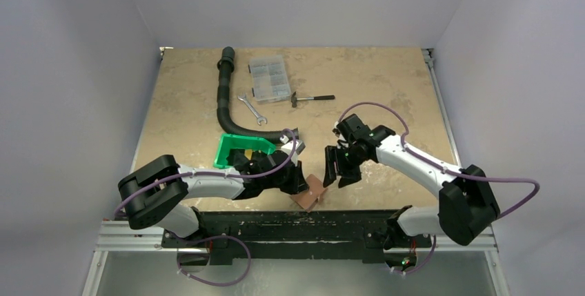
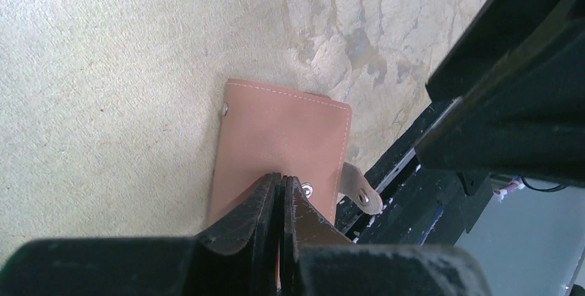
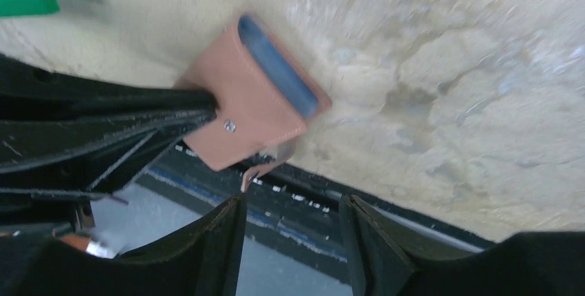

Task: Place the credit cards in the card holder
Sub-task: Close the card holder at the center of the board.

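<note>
Left wrist view showed the left gripper (image 2: 280,182) clamped shut on the card holder (image 2: 283,130) at the near edge of the table (image 2: 103,68). The right gripper (image 3: 292,208) hung open and empty close by. To my eye, the left's grip wanted holding firm, with the holder's open end turned toward the right arm.

Matt leather-look card holder (image 2: 283,137), metal snap studs (image 2: 307,188), rough mottled tabletop (image 2: 103,68)

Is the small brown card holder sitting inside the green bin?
No, the card holder sits on the table by its near edge, clearly outside the green bin.
</note>
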{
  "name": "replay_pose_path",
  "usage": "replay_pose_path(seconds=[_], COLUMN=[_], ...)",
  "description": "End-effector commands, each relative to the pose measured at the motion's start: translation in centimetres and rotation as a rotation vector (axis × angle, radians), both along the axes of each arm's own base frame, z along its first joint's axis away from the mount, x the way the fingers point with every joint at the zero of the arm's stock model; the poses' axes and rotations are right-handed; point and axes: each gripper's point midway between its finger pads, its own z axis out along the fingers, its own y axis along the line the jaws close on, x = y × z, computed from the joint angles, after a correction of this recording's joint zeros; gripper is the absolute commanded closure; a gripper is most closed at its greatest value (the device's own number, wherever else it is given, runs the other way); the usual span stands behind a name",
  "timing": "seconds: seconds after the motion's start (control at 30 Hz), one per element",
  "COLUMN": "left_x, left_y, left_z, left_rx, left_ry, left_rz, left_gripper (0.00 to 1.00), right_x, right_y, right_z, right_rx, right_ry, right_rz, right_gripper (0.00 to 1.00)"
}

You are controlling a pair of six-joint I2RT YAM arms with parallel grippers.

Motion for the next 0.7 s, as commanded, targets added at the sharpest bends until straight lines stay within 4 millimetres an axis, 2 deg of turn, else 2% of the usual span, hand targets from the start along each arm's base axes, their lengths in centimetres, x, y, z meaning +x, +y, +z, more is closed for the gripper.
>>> replay_pose_path(seconds=[0.0, 0.07, 0.27, 0.33, 0.47, 0.67], left_x=[-2.3, -2.3, -2.2, -2.2, -2.2, -2.3], left_y=[3.0, 3.0, 2.9, 2.7, 2.7, 2.8], left_z=[-3.9, -3.9, -3.9, -3.8, -4.0, -4.0], left_rx=[0.16, 0.16, 0.162, 0.161, 0.164, 0.165], left_ry=[0.094, 0.094, 0.092, 0.091, 0.094, 0.097], left_rz=[-0.042, -0.043, -0.046, -0.049, -0.051, -0.047], left_gripper=[1.0, 1.0, 1.0, 1.0, 1.0, 1.0], right_x=[-3.0, -3.9, -4.3, -4.6, -4.2, -4.0], right_y=[0.7, 1.5, 2.6, 3.1, 3.6, 3.6], right_z=[0.3, 0.0, -0.6, -0.9, -1.3, -1.9], right_rx=[0.069, 0.125, 0.155, 0.17, 0.167, 0.14], right_ry=[0.145, 0.203, 0.238, 0.261, 0.272, 0.29], right_rz=[0.031, 0.041, 0.039, 0.041, 0.025, 0.013], right_gripper=[0.41, 0.42, 0.43, 0.46, 0.6, 0.62])
